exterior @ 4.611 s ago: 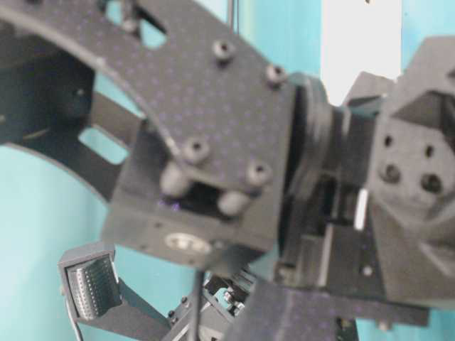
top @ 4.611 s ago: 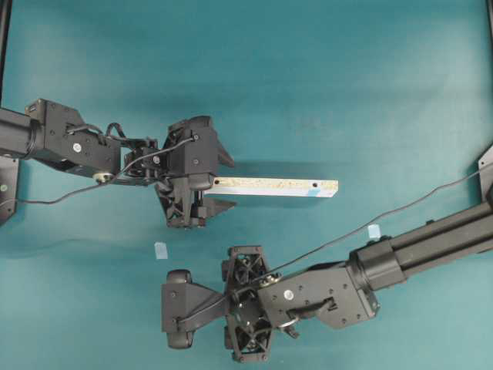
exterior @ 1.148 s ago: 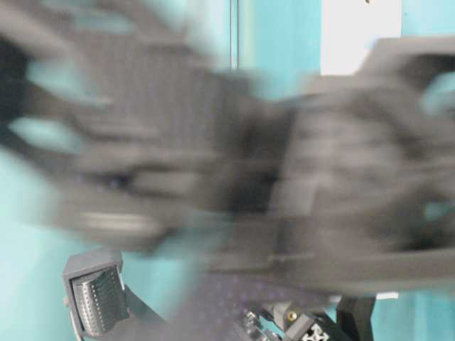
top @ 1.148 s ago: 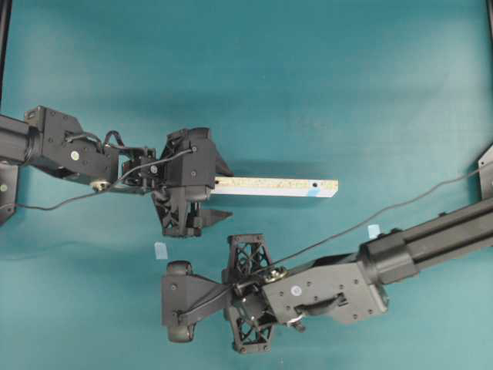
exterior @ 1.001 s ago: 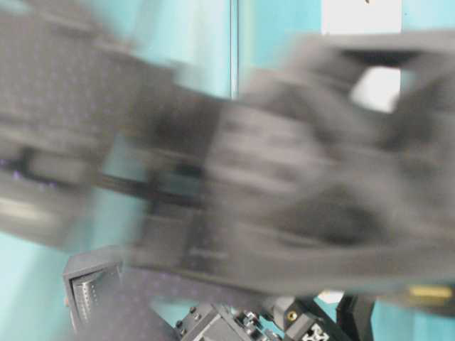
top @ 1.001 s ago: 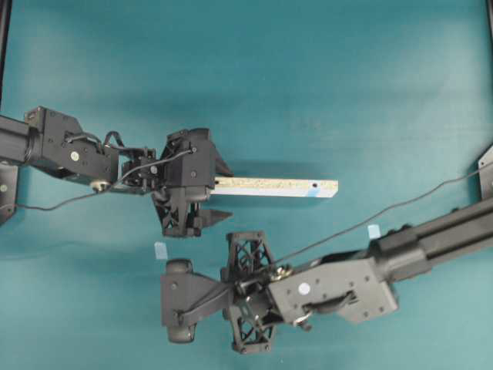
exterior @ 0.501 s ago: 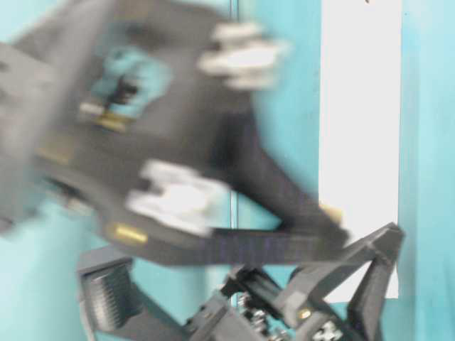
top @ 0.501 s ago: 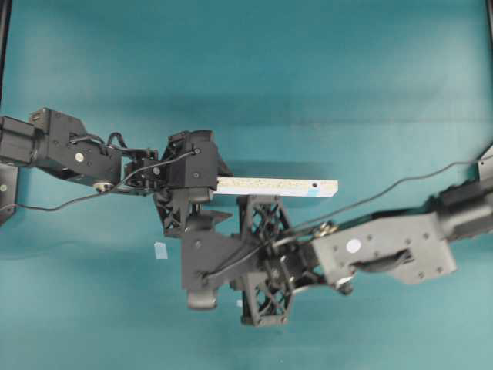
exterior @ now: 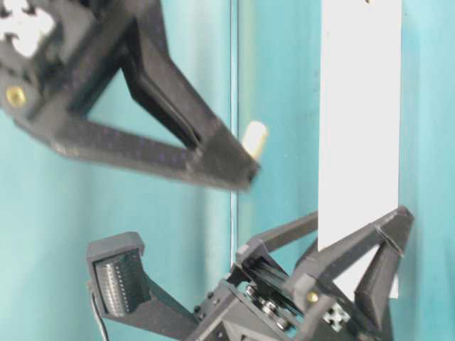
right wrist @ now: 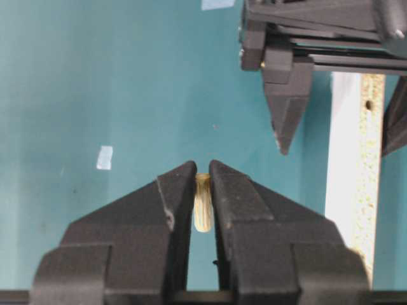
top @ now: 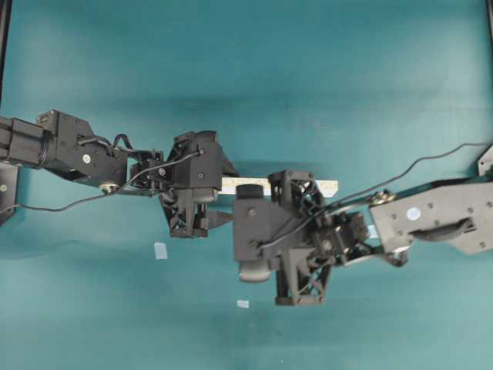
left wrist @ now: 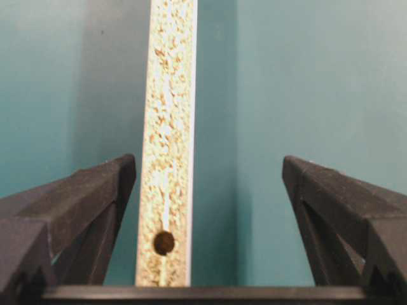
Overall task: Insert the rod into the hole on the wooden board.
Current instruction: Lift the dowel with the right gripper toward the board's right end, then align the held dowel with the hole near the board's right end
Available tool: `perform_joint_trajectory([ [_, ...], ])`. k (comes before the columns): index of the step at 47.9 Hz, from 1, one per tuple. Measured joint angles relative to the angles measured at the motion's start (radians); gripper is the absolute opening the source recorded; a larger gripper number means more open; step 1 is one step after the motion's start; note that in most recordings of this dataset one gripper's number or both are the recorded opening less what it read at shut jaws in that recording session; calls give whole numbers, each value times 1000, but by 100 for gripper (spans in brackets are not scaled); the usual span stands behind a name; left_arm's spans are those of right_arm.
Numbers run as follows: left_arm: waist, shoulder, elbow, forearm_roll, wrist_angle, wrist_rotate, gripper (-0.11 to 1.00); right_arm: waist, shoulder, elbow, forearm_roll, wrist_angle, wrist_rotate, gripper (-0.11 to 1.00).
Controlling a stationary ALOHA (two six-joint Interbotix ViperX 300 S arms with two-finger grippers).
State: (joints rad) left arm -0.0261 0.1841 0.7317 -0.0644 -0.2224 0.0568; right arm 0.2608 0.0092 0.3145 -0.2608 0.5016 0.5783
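Currently the rod [right wrist: 202,211] sits pinched between the closed fingers of the right gripper [right wrist: 201,190], its cream tip poking out past the fingertips; in the table-level view the same pale end [exterior: 254,139] shows beside the dark finger, up in the air and clear of the table.

Just to one side of it lies the wooden board [right wrist: 362,171], a long narrow strip with speckled chipboard grain and a white face. Bare teal table [top: 308,62] runs along both long edges of the board, wide on the far side in the overhead view. From overhead, the right gripper [top: 248,220] and its wrist cover the middle and right part of the board [top: 248,182], so the hole with the blue patch cannot be seen there.

The left gripper [left wrist: 206,190] straddles the board's other end with its fingers spread wide, touching neither edge; the board [left wrist: 168,127] lies nearer one finger, and a plain dark round hole [left wrist: 164,242] sits between them. One left finger [right wrist: 287,121] stands between the rod and the board in the right wrist view.

Small pale-blue tape squares [top: 160,250] lie on the table well apart from the board; another [top: 243,304] lies below the right gripper.
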Motion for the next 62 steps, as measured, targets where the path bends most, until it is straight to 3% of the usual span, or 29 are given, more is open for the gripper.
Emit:
perform_joint_trajectory([
  [10,17,0,-2,0,-15,5,91,-6,-21,32,0,-46,0,10],
  [20,23,0,3,0,-17,61,90,-6,-23,49,-5,-80,-2,10],
  [29,23,0,3,2,-17,69,84,-8,-46,97,-78,-103,3,10],
  [35,26,0,3,2,-17,72,76,-17,-78,141,-97,-143,8,10],
  [51,43,0,3,2,-21,74,70,-110,-184,334,-100,-456,67,10],
  [62,52,0,3,0,-21,74,69,-155,-221,423,-100,-591,69,10],
])
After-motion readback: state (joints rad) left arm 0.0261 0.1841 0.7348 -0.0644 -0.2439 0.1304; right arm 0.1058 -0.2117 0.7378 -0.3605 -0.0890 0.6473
